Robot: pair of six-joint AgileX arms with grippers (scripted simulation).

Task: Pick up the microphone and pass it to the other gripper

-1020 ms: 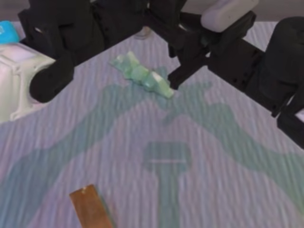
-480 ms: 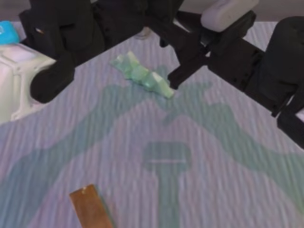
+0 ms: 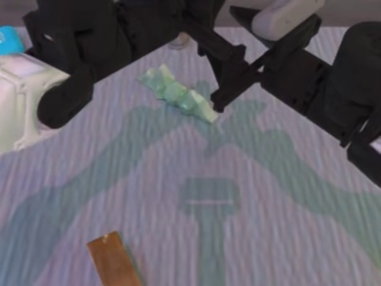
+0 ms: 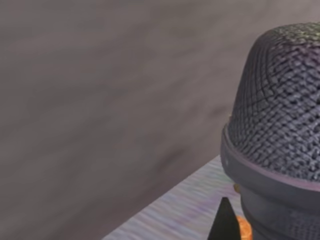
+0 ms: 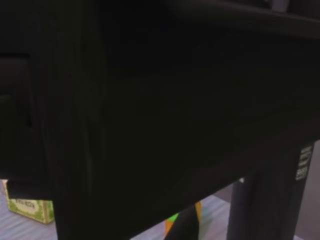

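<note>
Holding the small microphone with the rounded grey mesh head (image 4: 280, 115) up close to its own wrist camera, the left gripper (image 3: 178, 27) sits high over the far edge of the table; only one black fingertip (image 4: 225, 222) shows beside the mic's collar, so whether the jaws are clenched on it I cannot tell. Right gripper (image 3: 229, 71) reaches in from the top view's right, black angular claw with a pale grey block (image 3: 286, 15) on top, fingers pointing down-left toward the left one; jaw gap is not readable from above either. The two claws are near each other at the far middle of the table.

Surface: pale lilac-grey ribbed tabletop (image 3: 178, 238), with broad greenish arm shadows crossing it. Behind the table edge the left wrist view shows a plain grey-brown wall (image 4: 100, 90).

Around:
- crumpled pale-green translucent packet (image 3: 178, 95) lies just beside the right gripper's fingertips, on the table
- flat orange-brown rectangular board (image 3: 113, 259) at the near edge, well apart from both arms
- white blocky moulded object (image 3: 21, 101) at the left edge, a bright blue item (image 3: 9, 40) behind it

Right wrist view is mostly dark, blocked by black structure; a green printed box (image 5: 27, 207) and a bit of orange and green (image 5: 172, 220) peek under it.

Mic look: fine woven mesh dome, smooth grey ring under it, dark body below; handle is out of sight.
</note>
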